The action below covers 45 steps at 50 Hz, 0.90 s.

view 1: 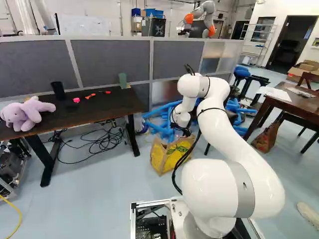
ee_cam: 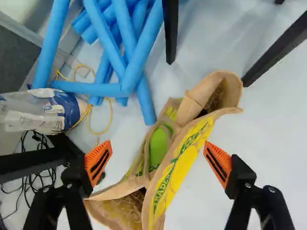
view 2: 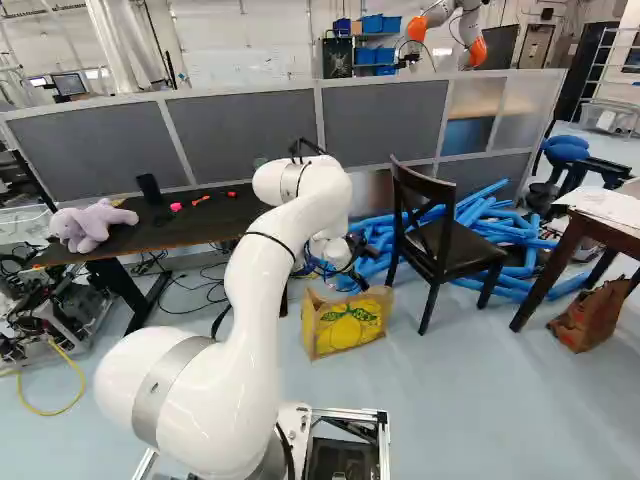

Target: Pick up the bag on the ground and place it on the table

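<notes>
My gripper [view 2: 352, 272] hangs just above the yellow and brown bag [view 2: 345, 328], which stands on the floor. In the wrist view, the gripper [ee_cam: 158, 164] is open, its orange pads wide apart on either side of the bag's middle. The bag [ee_cam: 181, 168] runs slantwise below and ahead of the fingers; its top edges pinch together at the middle, and its ends gape. Something green [ee_cam: 158, 146] shows at its middle. The dark table [view 1: 89, 112] stands at the left of the left base view. Contact between fingers and bag cannot be made out.
A purple plush [view 1: 27, 113], a black cup [view 1: 58, 90] and small items are on the table. Blue foam tubes [view 2: 500, 235] and a black chair [view 2: 445, 245] stand near the bag. Another table [view 1: 294, 99] and brown bag [view 1: 267, 137] are right. Another robot [view 1: 202, 17] rises behind the partition.
</notes>
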Motion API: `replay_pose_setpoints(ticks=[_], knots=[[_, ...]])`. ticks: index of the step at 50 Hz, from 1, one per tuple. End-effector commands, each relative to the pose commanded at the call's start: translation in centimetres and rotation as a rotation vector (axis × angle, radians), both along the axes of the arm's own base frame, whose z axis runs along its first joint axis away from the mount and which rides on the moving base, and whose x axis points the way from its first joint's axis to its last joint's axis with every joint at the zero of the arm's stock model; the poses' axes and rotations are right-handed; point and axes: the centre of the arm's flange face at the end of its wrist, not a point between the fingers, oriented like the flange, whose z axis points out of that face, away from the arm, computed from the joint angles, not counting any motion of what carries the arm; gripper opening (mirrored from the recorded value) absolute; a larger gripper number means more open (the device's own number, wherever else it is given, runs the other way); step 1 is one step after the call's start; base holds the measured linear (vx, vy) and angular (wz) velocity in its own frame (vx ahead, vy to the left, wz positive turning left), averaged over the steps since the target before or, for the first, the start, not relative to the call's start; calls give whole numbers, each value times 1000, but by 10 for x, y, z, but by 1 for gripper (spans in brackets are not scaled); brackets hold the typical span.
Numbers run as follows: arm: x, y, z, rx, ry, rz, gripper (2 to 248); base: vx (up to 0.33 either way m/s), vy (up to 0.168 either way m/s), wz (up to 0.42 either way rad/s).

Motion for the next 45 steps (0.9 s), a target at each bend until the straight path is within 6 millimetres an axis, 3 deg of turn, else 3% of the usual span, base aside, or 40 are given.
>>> replay_pose_setpoints(ticks=[25,45], knots=[[1,-1,-37,122,-21,-258,247,0,0,0],[1,-1,-68,139,-6,-287,247,0,0,0]])
